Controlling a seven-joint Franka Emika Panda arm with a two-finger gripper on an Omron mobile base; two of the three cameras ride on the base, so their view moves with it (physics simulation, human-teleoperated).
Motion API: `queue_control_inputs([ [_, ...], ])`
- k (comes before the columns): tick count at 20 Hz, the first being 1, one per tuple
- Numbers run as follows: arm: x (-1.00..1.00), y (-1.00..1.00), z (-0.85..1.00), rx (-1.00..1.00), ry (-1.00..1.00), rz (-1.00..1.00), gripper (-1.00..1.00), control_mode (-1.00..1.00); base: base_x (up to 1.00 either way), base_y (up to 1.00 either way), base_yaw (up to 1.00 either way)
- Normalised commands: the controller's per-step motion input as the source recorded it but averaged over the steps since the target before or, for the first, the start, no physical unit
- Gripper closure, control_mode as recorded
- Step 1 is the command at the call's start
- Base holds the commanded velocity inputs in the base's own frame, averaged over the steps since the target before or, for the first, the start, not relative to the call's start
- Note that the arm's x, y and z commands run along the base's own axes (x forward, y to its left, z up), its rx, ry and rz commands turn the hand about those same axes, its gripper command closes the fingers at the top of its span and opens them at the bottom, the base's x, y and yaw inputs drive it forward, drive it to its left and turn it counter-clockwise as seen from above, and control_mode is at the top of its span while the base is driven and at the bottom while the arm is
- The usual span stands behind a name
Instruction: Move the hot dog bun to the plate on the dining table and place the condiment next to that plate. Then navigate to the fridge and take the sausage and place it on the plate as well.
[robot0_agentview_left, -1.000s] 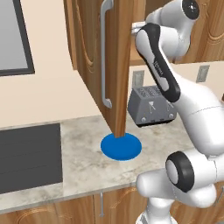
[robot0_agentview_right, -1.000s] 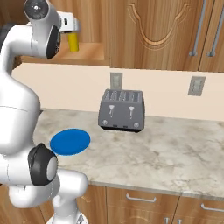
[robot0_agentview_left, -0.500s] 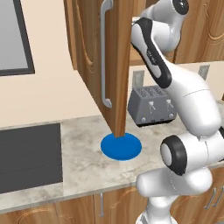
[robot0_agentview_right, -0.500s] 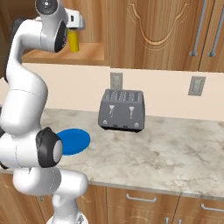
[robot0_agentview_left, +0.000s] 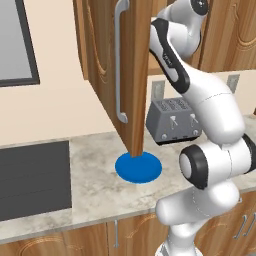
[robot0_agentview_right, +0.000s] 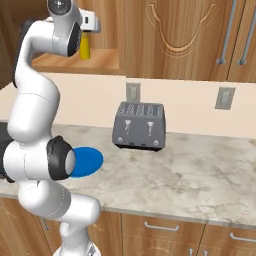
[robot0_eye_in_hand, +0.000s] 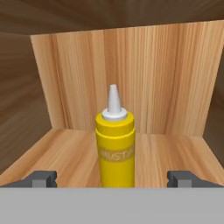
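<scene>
Your gripper (robot0_eye_in_hand: 112, 178) stood spread wide inside the open wall cabinet (robot0_eye_in_hand: 144, 78), its fingertips (robot0_eye_in_hand: 41, 178) still short of the condiment (robot0_eye_in_hand: 115, 148). The bottle stood upright on the cabinet's wooden shelf (robot0_agentview_right: 75, 62), near its middle, well above the counter (robot0_agentview_right: 190, 175) carrying the toaster (robot0_agentview_right: 139, 126) and blue plate (robot0_agentview_left: 138, 167).

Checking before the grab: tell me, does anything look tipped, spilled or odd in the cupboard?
Nothing stands out. The condiment stands upright on the cupboard shelf, cap on, no spill, centred ahead of the open gripper fingertips.
</scene>
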Motion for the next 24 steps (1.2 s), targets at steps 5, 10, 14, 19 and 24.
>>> queue_control_inputs([
  [5,0.08,0.01,-0.02,0.01,0.00,0.00,-1.00,-1.00,0.00,0.00,0.00],
  [10,0.14,0.09,-0.09,0.01,0.00,0.00,-1.00,-1.00,0.00,0.00,0.00],
  [14,0.28,0.13,-0.02,0.00,0.00,0.00,-1.00,-1.00,0.00,0.00,0.00],
  [19,0.43,0.01,0.00,0.01,0.00,-0.01,-1.00,-1.00,0.00,0.00,0.00],
  [24,0.35,0.00,0.00,0.01,0.00,-0.02,-1.00,-1.00,0.00,0.00,0.00],
])
